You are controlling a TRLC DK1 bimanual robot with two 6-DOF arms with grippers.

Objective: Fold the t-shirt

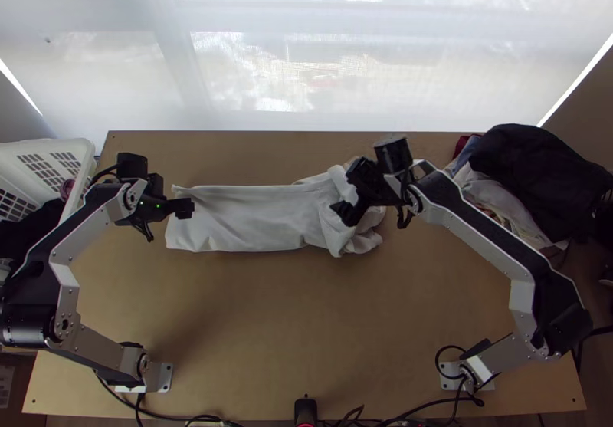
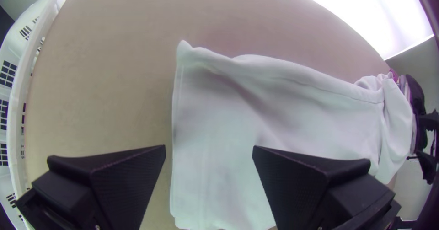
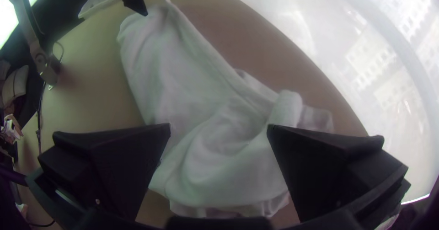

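A white t-shirt (image 1: 253, 216) lies as a long folded strip across the table's far half, its right end bunched. At its left end, my left gripper (image 1: 184, 208) hangs above the cloth's edge; the left wrist view has that gripper (image 2: 209, 150) open, the white cloth (image 2: 219, 120) below and between its fingers. My right gripper (image 1: 349, 197) is over the bunched end. In the right wrist view this gripper (image 3: 219, 129) stands open above the crumpled folds of the shirt (image 3: 228, 166), with nothing gripped.
A white plastic basket (image 1: 77, 147) with dark cloth stands at the table's left edge. A pile of dark and light clothes (image 1: 529, 166) lies at the far right. Bare wooden table (image 1: 306, 312) stretches between the arms' bases and the shirt.
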